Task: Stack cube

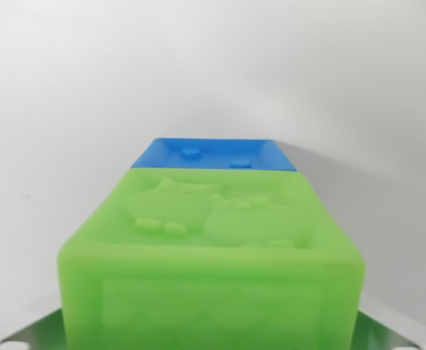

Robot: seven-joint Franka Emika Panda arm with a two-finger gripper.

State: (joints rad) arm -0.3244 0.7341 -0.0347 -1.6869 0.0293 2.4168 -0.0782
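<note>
Only small parts of the gripper (211, 343) show, at the very bottom of the frame. A dark finger (23, 329) slants into the lower left corner, and a matching one (406, 332) slants into the lower right corner. The two sit far apart, at opposite edges of the frame. The fingertips are hidden, so the jaws' state is unclear.

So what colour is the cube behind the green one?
Blue. The blue cube shows in the wrist view, just past the green cube.
</note>
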